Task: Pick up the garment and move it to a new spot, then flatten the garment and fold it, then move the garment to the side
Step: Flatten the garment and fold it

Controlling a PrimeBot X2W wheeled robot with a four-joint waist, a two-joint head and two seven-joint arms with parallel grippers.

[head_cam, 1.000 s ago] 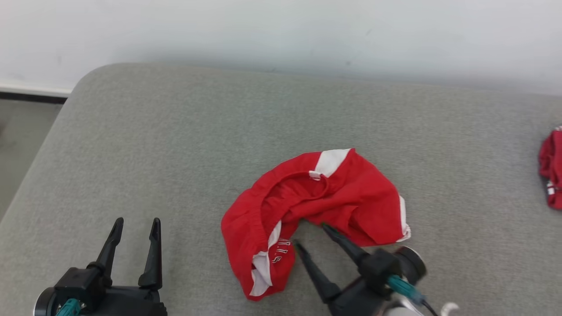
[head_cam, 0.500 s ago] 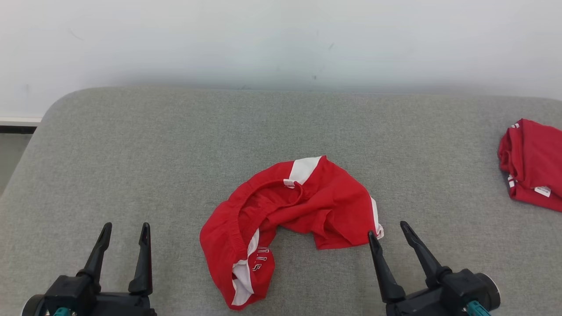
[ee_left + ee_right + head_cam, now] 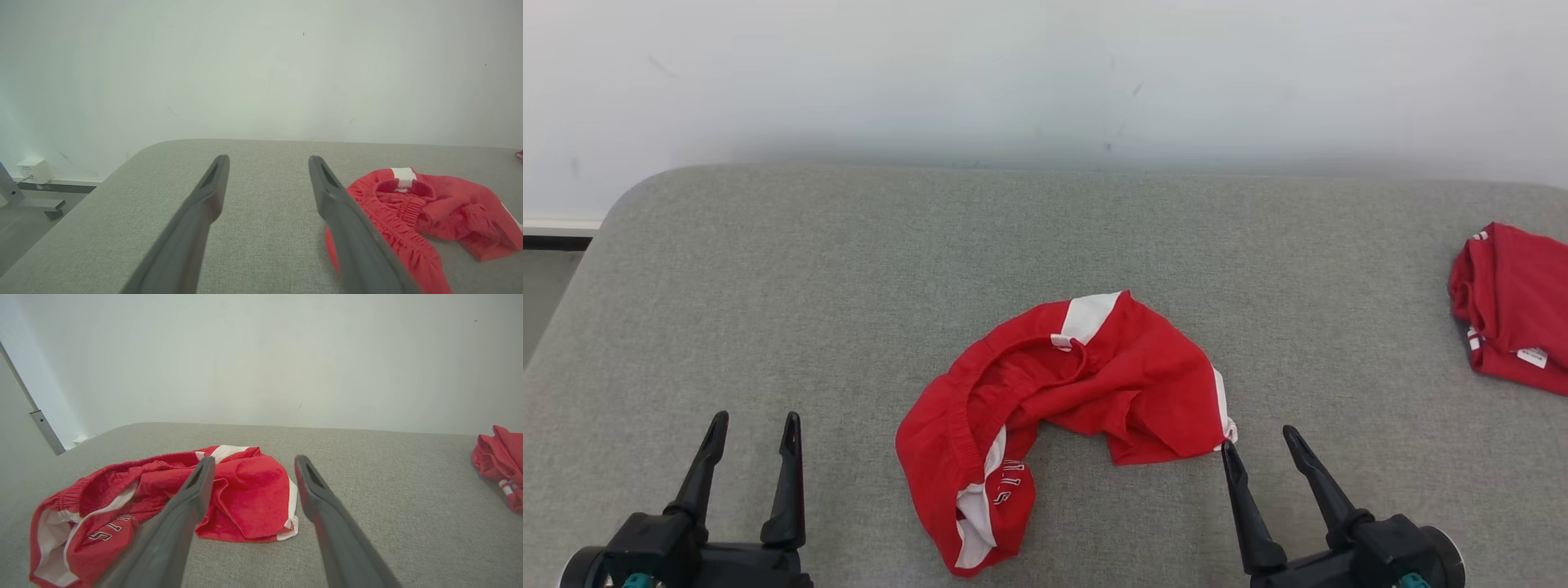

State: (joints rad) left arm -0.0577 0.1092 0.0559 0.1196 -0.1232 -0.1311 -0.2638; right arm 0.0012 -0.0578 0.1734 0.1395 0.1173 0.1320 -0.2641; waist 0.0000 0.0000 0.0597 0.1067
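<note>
Right gripper [image 3: 1257,438] – splayed beside crumpled red garment [image 3: 1111,376].

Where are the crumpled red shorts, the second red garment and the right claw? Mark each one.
crumpled red shorts [image 3: 1152,376], head view, middle of the red cloth
second red garment [image 3: 1515,294], head view, its red top
right claw [image 3: 1258,438], head view, midway between fingertips

Plain bare room, grey padded surface [image 3: 849,269], blank white wall [image 3: 1045,65]

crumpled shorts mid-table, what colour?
Red shorts with white side panels and white-outlined lettering. The right wrist view shows it best.
</note>
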